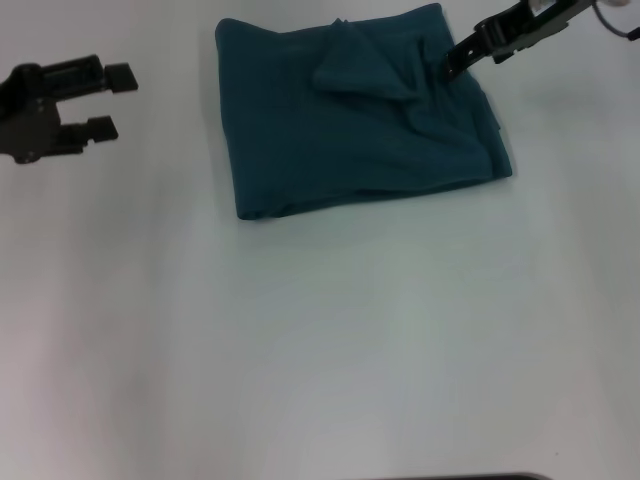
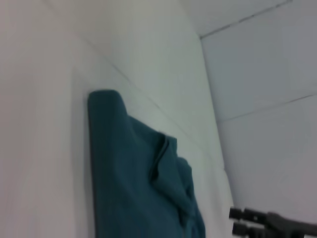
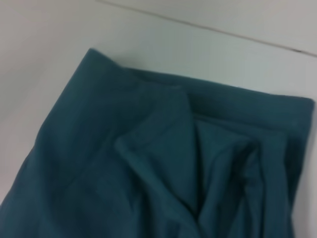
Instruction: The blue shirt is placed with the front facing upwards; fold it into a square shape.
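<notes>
Landmark for everything here is the shirt (image 1: 360, 125), which lies on the white table (image 1: 320, 340) as a folded block, roughly rectangular and a bit wider than deep, with no print or collar showing on top. The table nearer to me than the shirt is bare, and I see no containers in any view, so nothing to report there. My left gripper (image 1: 105, 100) hovers well clear of the shirt's left edge, fingers spread wide with nothing between them; it is still moving. On the shirt, the near and left edges look clean and straight. The trouble is farther back: a loose triangular flap (image 1: 355, 65) stands up near the far edge, with creases running from it toward the right side; the right wrist view shows that same flap (image 3: 163, 139) and the bunched folds beside it. My right gripper (image 1: 450, 62) is at the shirt's far right corner, hovering above the cloth, not touching it; its fingers are spread. My read: main folds are done and I'm in the tidy-up stage. Next move probably calls for flattening that flap and pulling the right side square without dragging the lower layers; the risk is shifting the whole stack.
</notes>
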